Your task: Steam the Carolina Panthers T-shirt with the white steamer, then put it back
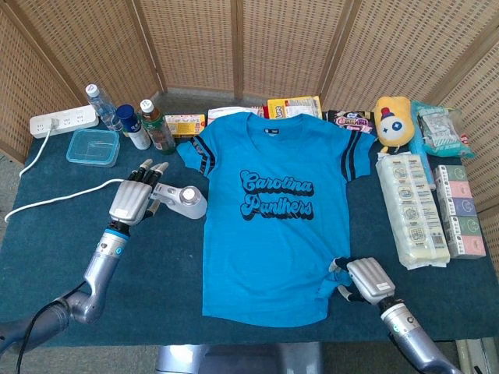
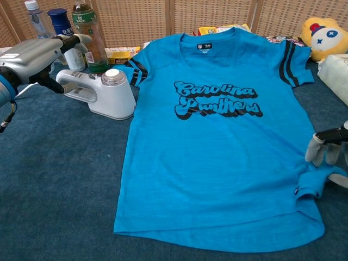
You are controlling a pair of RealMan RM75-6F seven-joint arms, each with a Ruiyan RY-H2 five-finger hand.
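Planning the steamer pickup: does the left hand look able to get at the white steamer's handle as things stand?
Probably yes: the left hand hovers open right at the handle of the white steamer, and nothing lies between them; its handle faces the hand.

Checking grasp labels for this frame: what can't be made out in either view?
- Left hand: chest view cuts off the wrist; head view too small to tell whether it touches the steamer.
- Right hand: its fingers are under its own back in the head view, cropped in the chest view; its grip on the T-shirt hem is unclear.
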